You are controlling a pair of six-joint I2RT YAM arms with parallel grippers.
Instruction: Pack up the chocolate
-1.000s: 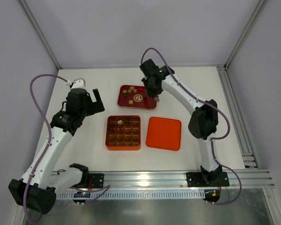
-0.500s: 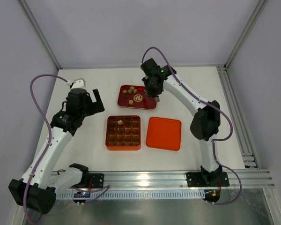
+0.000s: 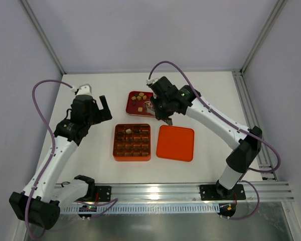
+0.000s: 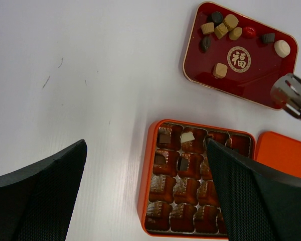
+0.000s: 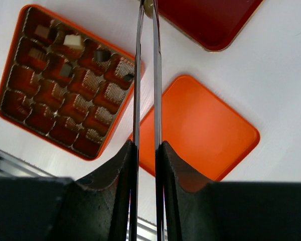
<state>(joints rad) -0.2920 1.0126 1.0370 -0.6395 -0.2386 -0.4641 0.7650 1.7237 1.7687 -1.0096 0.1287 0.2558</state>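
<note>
The right gripper was held above the gap between the dark red tray and the orange lid. In the right wrist view its 2 thin fingers were drawn almost together, and a small tan piece was seen pinched at their tips, at the very top edge of the frame.

The left gripper was held well apart from the tray, over the white table to the left of the orange box. Its 2 dark fingers were spread wide, and nothing was seen between them.

Most of the chocolate was found lying loose on the tray, with tan, dark and cream pieces clustered towards its far-left corner and along its far edge, around the white emblem. A few pieces were seen seated in cells along the far rows of the box, while the nearer cells showed only their ribbed liners. The lid was seen lying flat, just beside the box on its right.
</note>
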